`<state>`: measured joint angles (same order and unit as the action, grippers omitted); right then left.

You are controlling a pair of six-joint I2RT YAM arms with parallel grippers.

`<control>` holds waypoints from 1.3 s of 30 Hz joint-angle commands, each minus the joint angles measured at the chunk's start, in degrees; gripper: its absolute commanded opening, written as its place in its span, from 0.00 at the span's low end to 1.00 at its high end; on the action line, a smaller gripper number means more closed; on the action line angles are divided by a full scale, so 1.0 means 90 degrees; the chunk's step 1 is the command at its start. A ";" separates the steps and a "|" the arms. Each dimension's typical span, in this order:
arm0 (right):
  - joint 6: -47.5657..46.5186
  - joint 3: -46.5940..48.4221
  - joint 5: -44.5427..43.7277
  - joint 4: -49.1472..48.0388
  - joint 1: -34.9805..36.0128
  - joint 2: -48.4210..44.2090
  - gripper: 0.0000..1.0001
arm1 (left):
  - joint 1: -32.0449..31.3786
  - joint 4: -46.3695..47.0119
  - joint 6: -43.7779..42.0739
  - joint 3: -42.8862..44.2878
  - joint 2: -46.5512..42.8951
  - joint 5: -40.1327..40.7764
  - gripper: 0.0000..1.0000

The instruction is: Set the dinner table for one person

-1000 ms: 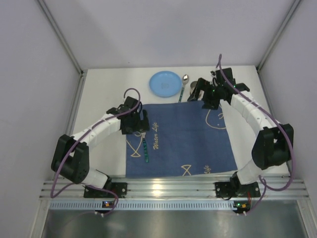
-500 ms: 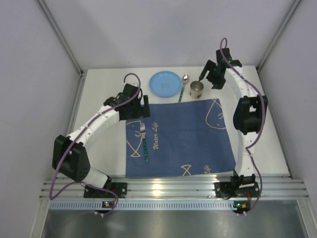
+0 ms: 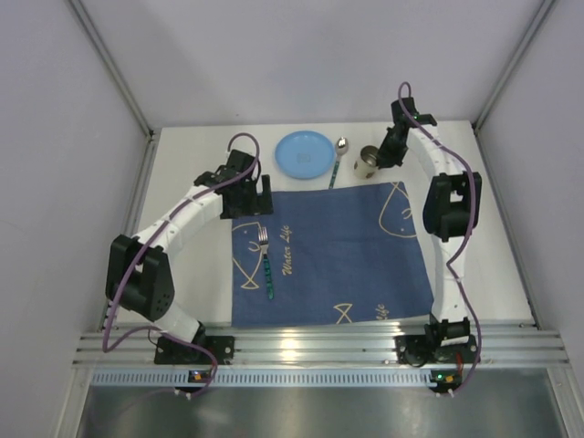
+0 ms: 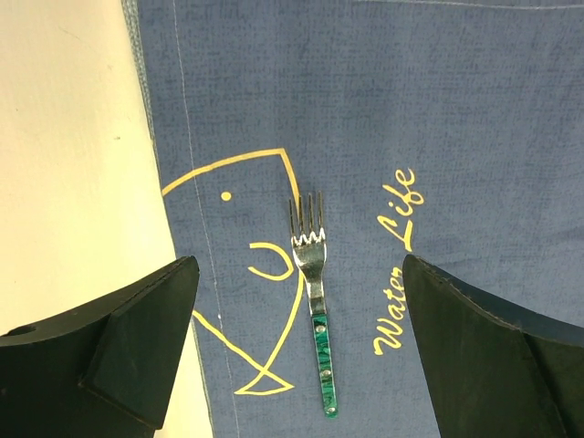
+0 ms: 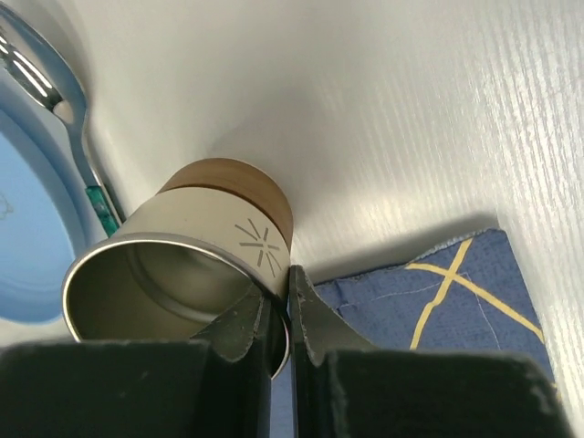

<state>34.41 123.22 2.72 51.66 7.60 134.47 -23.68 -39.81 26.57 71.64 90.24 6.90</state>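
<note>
The right jaws pinch the rim of the cup, likely to lift it onto the cloth, while the left jaws gape empty above the fork

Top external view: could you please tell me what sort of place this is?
Probably a robot test cell, not a dining room: plain grey wall panels enclose the white flat tabletop, and the left arm and right arm are bolted to a ribbed aluminium rail.

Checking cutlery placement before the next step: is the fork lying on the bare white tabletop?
No, the fork lies wholly on the blue fish-patterned cloth.
</note>
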 commanded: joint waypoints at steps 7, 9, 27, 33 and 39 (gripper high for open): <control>-0.0366 0.0335 -0.0653 0.0227 -0.0033 -0.1549 0.00 | 0.0043 -0.0029 -0.0237 0.0760 0.0363 -0.0083 0.99; -0.0406 -0.0543 -0.0741 0.0217 -0.0014 -0.1980 0.00 | 0.0043 -0.0039 -0.0266 0.1013 0.0500 -0.0044 0.99; -0.0338 -0.4853 -0.1152 -0.1687 -0.0024 -0.3545 0.00 | 0.1245 0.1376 0.0886 0.1123 0.1078 -0.0612 0.99; -0.0308 -0.5360 -0.1054 -0.1833 -0.0004 -0.3701 0.35 | 0.1274 0.2140 0.0701 0.1100 0.1085 -0.0152 0.98; -0.0464 -0.5478 -0.1025 -0.1805 -0.0014 -0.4101 0.71 | 0.1332 0.1679 0.0515 0.2223 0.1789 0.0132 0.98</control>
<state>31.22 73.30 -6.17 37.80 7.57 102.91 -12.23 -25.89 32.60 86.35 103.94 5.56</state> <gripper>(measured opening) 0.687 0.985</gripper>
